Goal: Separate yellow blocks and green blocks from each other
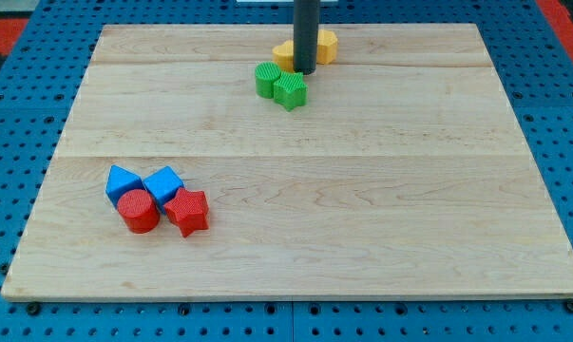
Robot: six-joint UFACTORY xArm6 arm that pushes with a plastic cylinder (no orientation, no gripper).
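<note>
Where the yellow blocks [310, 47] and green blocks [280, 84] cluster at the board's far edge, my tip [304, 72], a bare rod holding nothing, stands between them: yellow just behind, green touching at near left.

Place: a robotics lab or test bench, not a home or a shop.
Base: a blue perforated board [20, 142] with regular rows of mounting holes, showing on every side; red panels of the same kind sit at the view's top corners.
Table: a pale wooden table [362, 190], bare, clean, laid flat on the perforated base.
Tool: a straight dark rod comes down from the view's top, my tip [304, 72] on the wood.
Props: small plain coloured blocks in simple shapes, like experiment pieces.
</note>
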